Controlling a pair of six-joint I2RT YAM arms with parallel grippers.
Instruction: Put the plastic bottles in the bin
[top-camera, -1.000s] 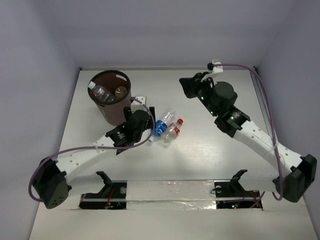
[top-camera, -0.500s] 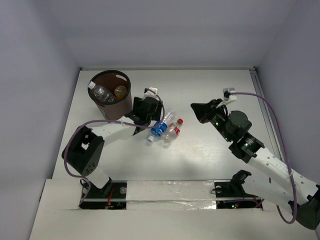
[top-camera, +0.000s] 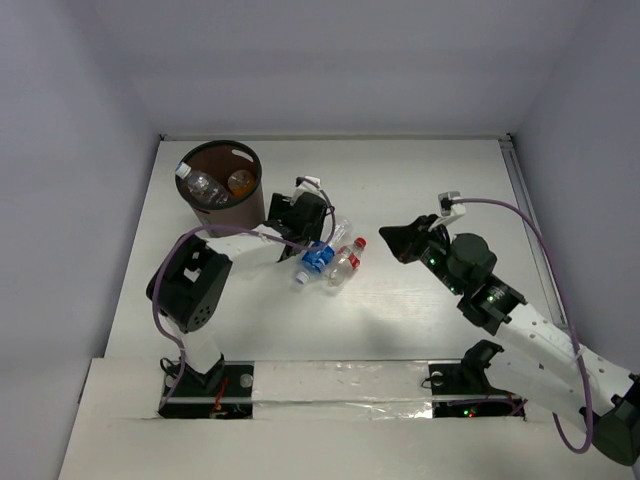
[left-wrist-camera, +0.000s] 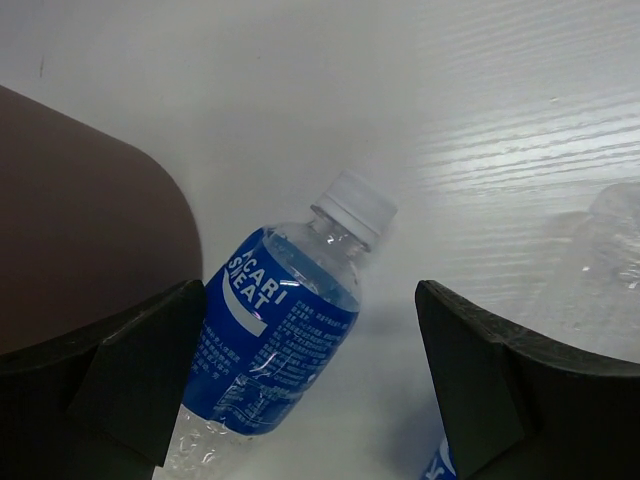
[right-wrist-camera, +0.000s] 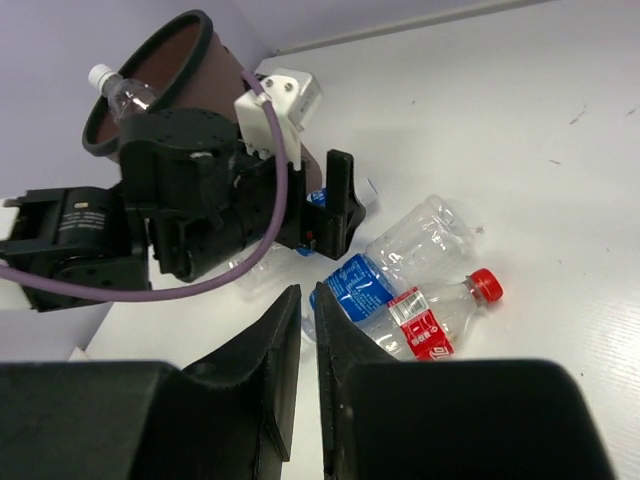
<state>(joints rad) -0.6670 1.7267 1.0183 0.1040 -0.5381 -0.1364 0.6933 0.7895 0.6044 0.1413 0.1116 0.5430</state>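
Pick step: left gripper, jaws open, brackets blue-label bottle; next lower, close, carry to bin; right gripper closed, empty.

Beside one dark brown round bin lie two blue-labelled clear plastic bottles and one red-capped clear plastic bottle. Inside the bin, two more show: one clear bottle and one orange bottle.
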